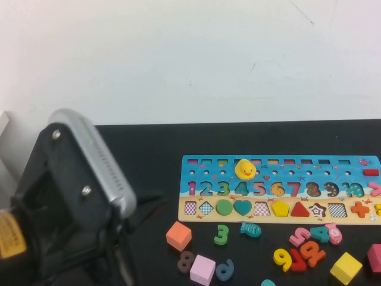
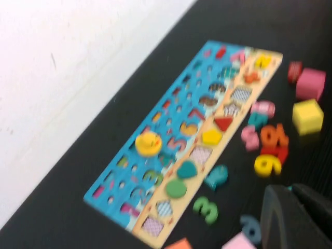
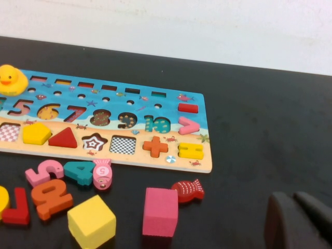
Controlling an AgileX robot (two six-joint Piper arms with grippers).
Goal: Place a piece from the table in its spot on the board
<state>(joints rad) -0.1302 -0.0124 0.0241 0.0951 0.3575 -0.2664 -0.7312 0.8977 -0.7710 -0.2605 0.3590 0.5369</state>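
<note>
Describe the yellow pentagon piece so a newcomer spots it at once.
Find the board; along its sandy strip, the pentagon sits in its slot between a checkered slot and a red triangle. It is that row's only yellow five-sided shape. Left gripper and right gripper hang clear.

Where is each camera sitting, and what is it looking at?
High view: raised on the robot's side, looking down at the table and board; the left arm fills the lower left, the right hand doesn't show.
Left wrist view: on the left arm, looking across the board; the left hand shows dark.
Right wrist view: on the right arm, facing the board's end; the right hand shows.
All share the yellow duck and pentagon piece.
</note>
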